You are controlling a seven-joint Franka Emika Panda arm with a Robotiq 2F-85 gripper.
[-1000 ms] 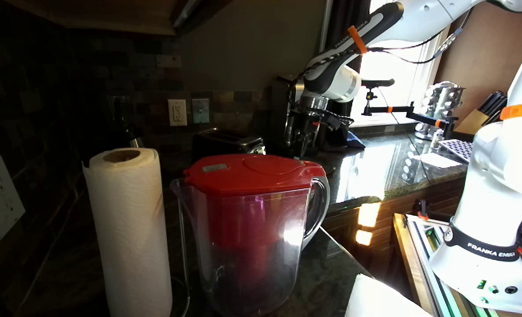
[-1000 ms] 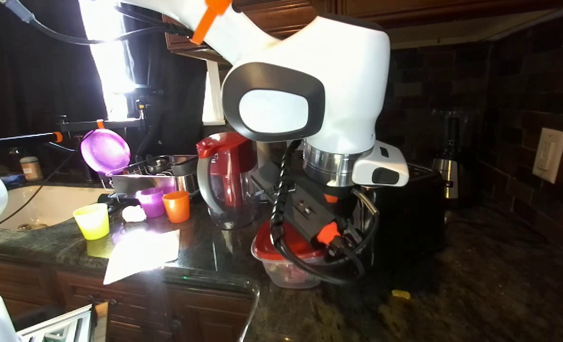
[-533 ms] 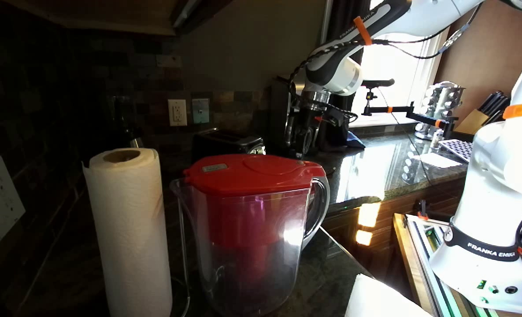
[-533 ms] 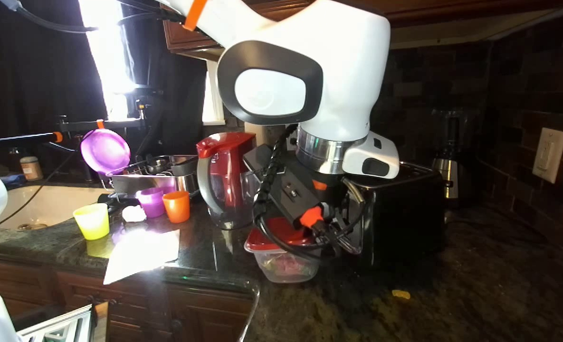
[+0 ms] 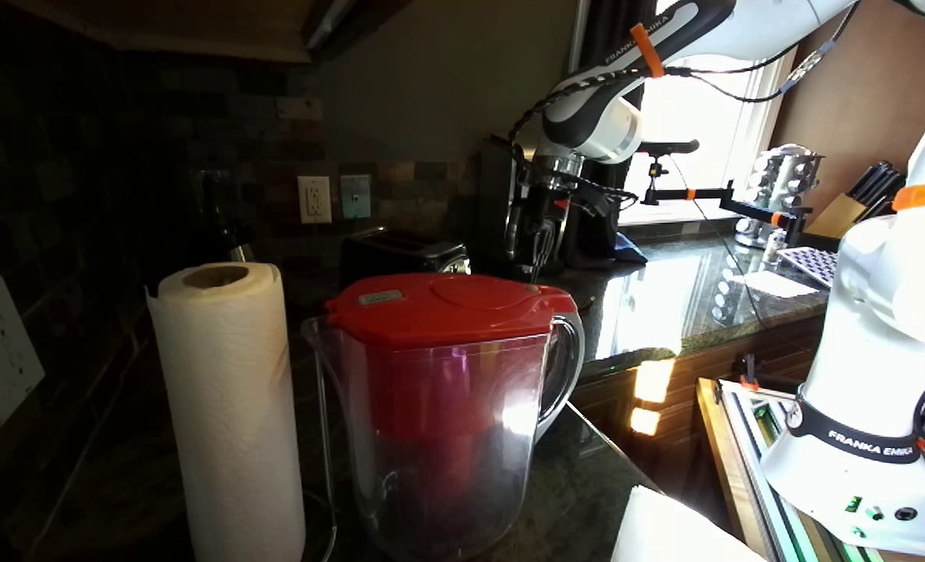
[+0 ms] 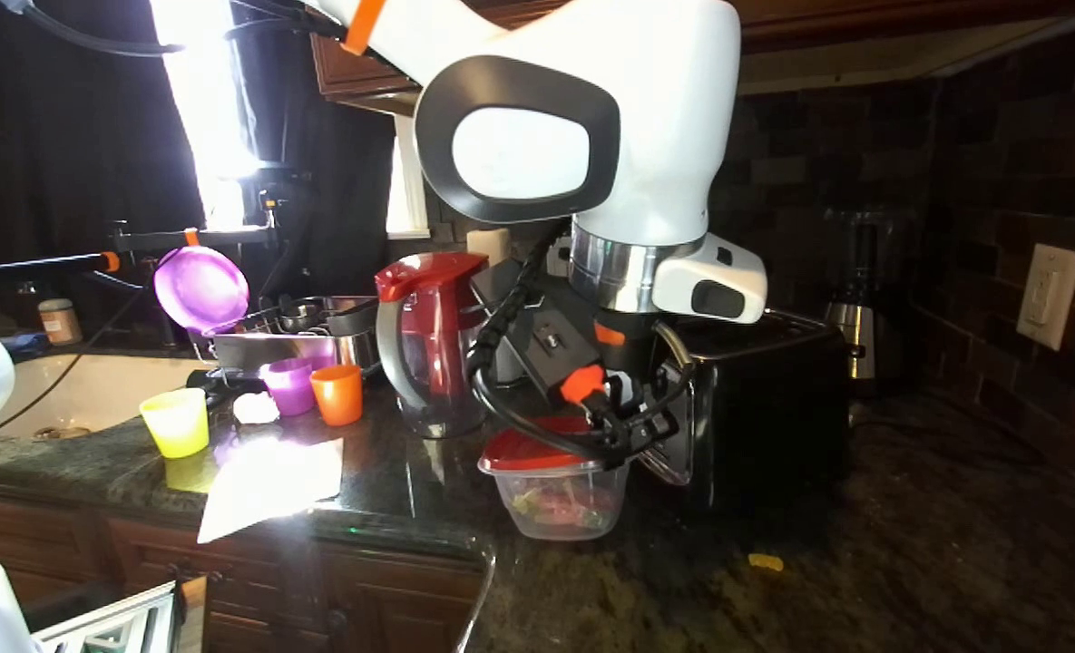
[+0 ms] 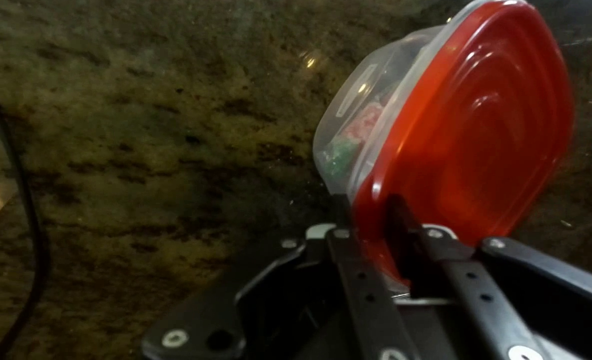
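A clear plastic container [image 6: 560,508] with a red lid [image 6: 532,451] sits at the counter beside the black toaster. Pink and green contents show through its wall. In the wrist view my gripper [image 7: 369,200] is partly closed, with the corner of the red lid [image 7: 490,120] between its fingers. One finger lies along the clear side wall, the other over the lid. The lid slants away to the right in that view. In an exterior view cables hide most of the fingers; in an exterior view the gripper [image 5: 538,261] shows small and dark behind the pitcher.
The black toaster [image 6: 773,417] stands close to the gripper. A red-lidded pitcher [image 5: 439,375] and paper towel roll [image 5: 232,414] stand nearby. Yellow [image 6: 174,423], purple [image 6: 288,385] and orange [image 6: 337,396] cups are left. A yellow scrap [image 6: 766,562] lies on the counter.
The arm and gripper have risen. The container stayed about where it was across the counter, with its rim now a little higher. More of its clear wall shows.
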